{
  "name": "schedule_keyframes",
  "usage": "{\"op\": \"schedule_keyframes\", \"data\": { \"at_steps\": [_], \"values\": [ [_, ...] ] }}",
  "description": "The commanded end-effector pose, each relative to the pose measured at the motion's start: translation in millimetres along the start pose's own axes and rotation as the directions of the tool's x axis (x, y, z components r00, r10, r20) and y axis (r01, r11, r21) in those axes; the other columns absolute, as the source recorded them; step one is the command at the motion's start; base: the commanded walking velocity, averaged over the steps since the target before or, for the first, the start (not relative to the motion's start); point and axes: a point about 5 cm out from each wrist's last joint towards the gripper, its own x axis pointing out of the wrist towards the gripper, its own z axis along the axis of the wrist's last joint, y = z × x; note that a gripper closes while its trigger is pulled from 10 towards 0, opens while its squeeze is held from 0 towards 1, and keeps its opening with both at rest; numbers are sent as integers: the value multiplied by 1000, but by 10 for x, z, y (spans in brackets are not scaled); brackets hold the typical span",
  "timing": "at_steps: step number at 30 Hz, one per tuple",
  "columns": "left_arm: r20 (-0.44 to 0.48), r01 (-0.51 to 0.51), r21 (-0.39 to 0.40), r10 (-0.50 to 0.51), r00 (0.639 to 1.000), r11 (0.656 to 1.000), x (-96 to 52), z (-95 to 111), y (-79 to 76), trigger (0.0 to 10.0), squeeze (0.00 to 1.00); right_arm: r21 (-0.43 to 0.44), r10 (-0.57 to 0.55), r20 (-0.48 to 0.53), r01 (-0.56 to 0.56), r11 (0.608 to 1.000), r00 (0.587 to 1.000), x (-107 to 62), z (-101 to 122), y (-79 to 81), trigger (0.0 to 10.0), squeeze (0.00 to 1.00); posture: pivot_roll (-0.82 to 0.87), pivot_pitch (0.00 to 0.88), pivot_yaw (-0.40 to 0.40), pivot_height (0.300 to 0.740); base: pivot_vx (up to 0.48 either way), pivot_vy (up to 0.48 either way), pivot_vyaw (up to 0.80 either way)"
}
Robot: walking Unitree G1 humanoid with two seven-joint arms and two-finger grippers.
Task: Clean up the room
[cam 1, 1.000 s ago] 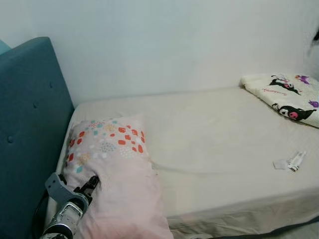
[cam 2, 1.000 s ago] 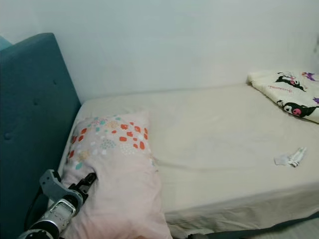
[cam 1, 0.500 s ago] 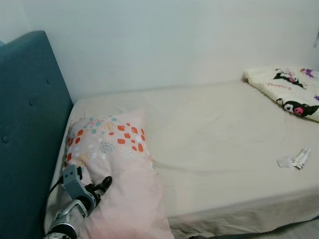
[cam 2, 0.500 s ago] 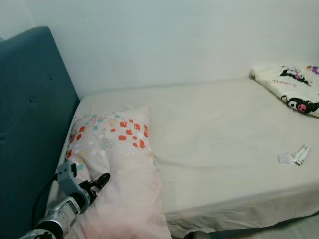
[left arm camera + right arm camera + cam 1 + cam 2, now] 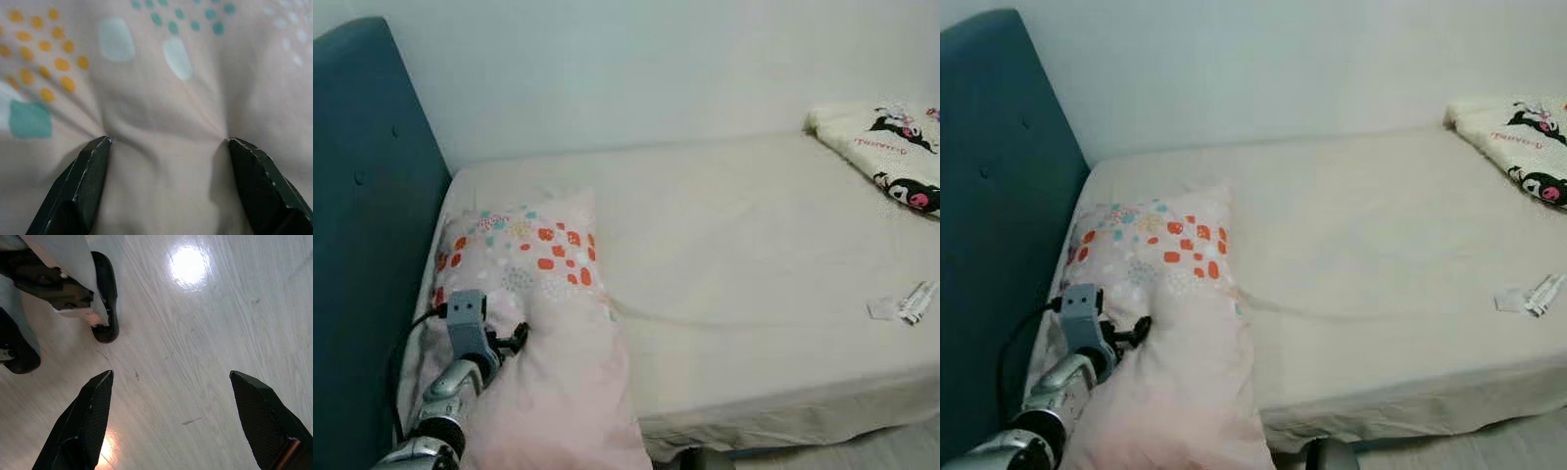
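Where the teal headboard (image 5: 367,196) closes off the left end of the bed (image 5: 744,264), a pink pillow (image 5: 543,333) lies lengthwise along the near-left part of the mattress, its far half printed with red, orange and teal spots and its near end hanging over the bed's near edge. Left gripper (image 5: 166,142) is pressed into the pillow's left side, near its middle — the wrist view shows both black fingers (image 5: 85,181) spread wide, tips dug into the fabric, with creases fanning out from each tip and a soft ridge of cloth between them. Jaws are parted and not clamped on anything; the pillow is touched, not held. Silver forearm (image 5: 1053,397) and a black cable run back toward the near-left corner.

Centre of the bed is bare beige sheet, lightly wrinkled, against a plain white wall (image 5: 636,69). Toward the near-right edge lies a small piece of white litter (image 5: 904,305) — crumpled, detail too small to make out. At the far-right corner sits a folded cream blanket (image 5: 891,147) with black-and-pink cartoon figures.

Right gripper (image 5: 171,396) hangs over pale wood-look floor (image 5: 210,333), fingers spread apart with nothing between them, beside a black-edged foot or base (image 5: 105,293).
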Motion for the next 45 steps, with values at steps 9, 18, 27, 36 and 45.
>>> {"op": "schedule_keyframes", "data": {
  "at_steps": [9, 18, 27, 36, 45],
  "values": [
    [-262, -97, 181, 144, 954, 979, -140, -560, -117, 10000, 0, -35, 1, -7, -1, 999, 1000, -3, -23, -4, 10000, 0, -49, 132, -17, 621, 0, 0, 0],
    [-288, -94, 393, 220, 932, 915, -124, -587, -175, 10000, 0, -23, 7, 5, -7, 1000, 1000, 1, 6, 27, 10000, 0, -58, 134, -6, 621, 0, 0, 0],
    [-378, -113, 393, 272, 885, 913, -152, -687, -198, 10000, 0, -16, 3, 9, -2, 1000, 1000, -2, 0, 3, 10000, 0, -71, 146, -6, 621, 0, 0, 0],
    [-419, -245, 338, 378, 826, 909, -198, -698, -55, 9686, 0, -12, 0, 20, 1, 1000, 1000, -2, 32, -20, 10000, 0, -81, 149, -6, 621, 0, 0, 0],
    [-478, -256, 359, 413, 775, 897, -296, -795, 62, 0, 0, 7, 2, 52, -3, 1000, 999, 2, 125, -15, 10000, 0, -89, 153, 1, 621, 0, 0, 0]
  ]
}}
